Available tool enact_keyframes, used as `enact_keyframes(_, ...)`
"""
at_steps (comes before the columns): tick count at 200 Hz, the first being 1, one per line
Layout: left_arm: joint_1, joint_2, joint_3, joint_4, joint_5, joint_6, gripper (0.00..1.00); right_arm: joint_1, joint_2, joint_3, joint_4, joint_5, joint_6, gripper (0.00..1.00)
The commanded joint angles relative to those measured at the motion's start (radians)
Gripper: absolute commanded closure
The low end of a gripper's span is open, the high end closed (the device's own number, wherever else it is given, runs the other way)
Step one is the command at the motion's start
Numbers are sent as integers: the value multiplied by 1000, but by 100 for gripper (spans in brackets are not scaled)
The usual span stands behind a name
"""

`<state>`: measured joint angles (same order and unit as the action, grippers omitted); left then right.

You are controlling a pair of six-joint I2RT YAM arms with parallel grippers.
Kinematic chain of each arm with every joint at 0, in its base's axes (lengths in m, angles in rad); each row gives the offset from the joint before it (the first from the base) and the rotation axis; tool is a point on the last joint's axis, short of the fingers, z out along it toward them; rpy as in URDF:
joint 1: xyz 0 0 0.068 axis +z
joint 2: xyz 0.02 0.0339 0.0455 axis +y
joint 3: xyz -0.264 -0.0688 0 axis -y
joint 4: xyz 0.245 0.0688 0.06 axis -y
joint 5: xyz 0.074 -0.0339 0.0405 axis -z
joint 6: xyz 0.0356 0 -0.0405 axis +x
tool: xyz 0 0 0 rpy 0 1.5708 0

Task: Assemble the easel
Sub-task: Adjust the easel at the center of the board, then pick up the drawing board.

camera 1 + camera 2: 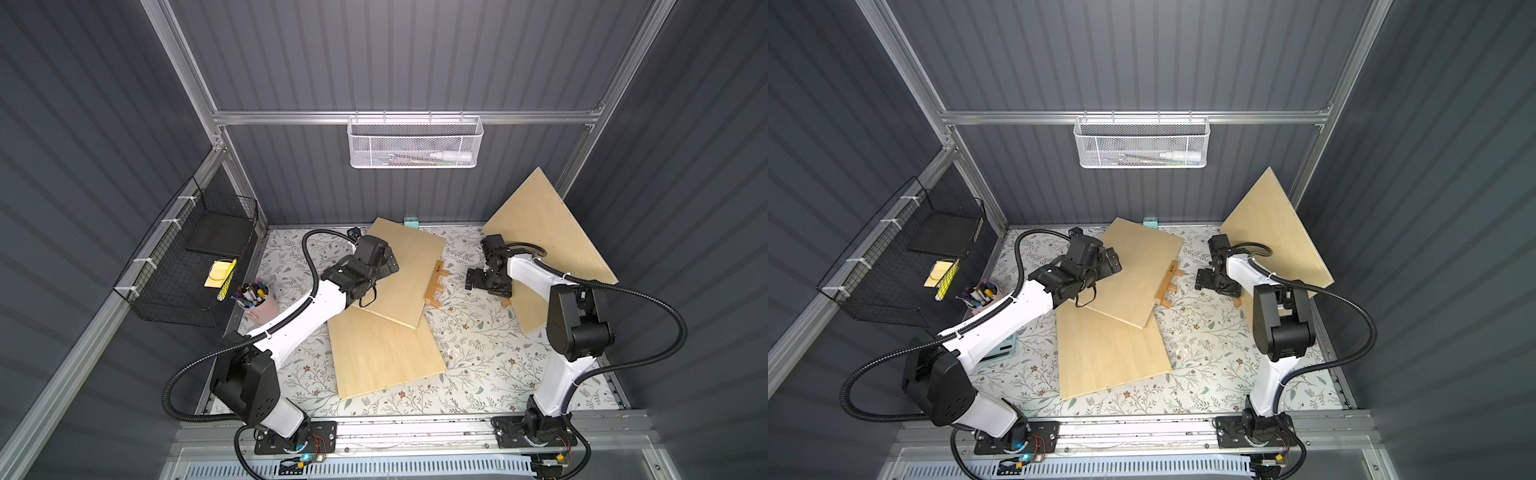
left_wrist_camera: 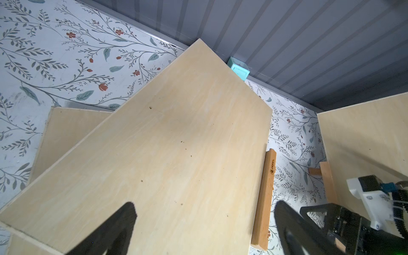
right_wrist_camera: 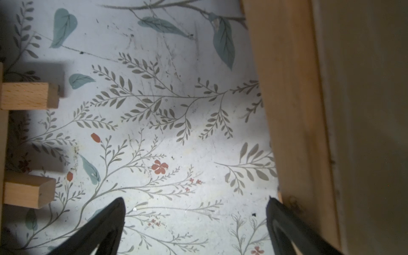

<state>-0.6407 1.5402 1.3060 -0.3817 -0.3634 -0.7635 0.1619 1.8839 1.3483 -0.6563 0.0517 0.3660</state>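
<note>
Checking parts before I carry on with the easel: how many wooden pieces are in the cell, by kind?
Plywood boards: 3 (top board, bottom board, leaning board)
Easel strips: 2 (peg strip beside the stack, second strip at the leaning board's foot)
Total: 5

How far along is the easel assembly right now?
Done: nothing that shows. The frame lies flat at the edge of the top board, which overlaps a second board; a third board leans at the right side.
In hand: nothing. The left gripper is open over the top board, and the right gripper is open over the table near the frame.
Left: the whole assembly.
</note>
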Motion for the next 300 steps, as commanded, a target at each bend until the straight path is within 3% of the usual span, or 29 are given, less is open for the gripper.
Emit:
enact_keyframes(1,-5,3,4,-30,-13,-5,1,-19,-45,3,-27,32,-14,1)
enact_keyframes(52,-1,-9,-5,-109,-84,24,0,45,-192,10,22,-30,-52,1)
enact_keyframes(77,25,-15,-21,-138,-67,36,1,104,-244,7,64,-95,-55,1)
enact_keyframes(123,225,26,-17,-137,131,114,0,212,-230,37,83,-154,-48,1)
enact_keyframes(159,373,184,92,-162,331,263,1,258,-200,36,97,-161,-30,1)
enact_keyframes(174,397,266,152,-167,354,306,1,261,-190,24,103,-157,-7,1)
enact_keyframes(201,445,428,237,-214,498,326,1,261,-158,15,101,-155,7,1)
enact_keyframes(241,447,506,307,-268,591,369,1,264,-112,-12,134,-180,20,1)
enact_keyframes(270,446,473,260,-266,654,367,2,265,-76,-27,161,-185,53,1)
enact_keyframes(300,444,402,162,-224,746,333,11,266,-41,-40,188,-191,81,1)
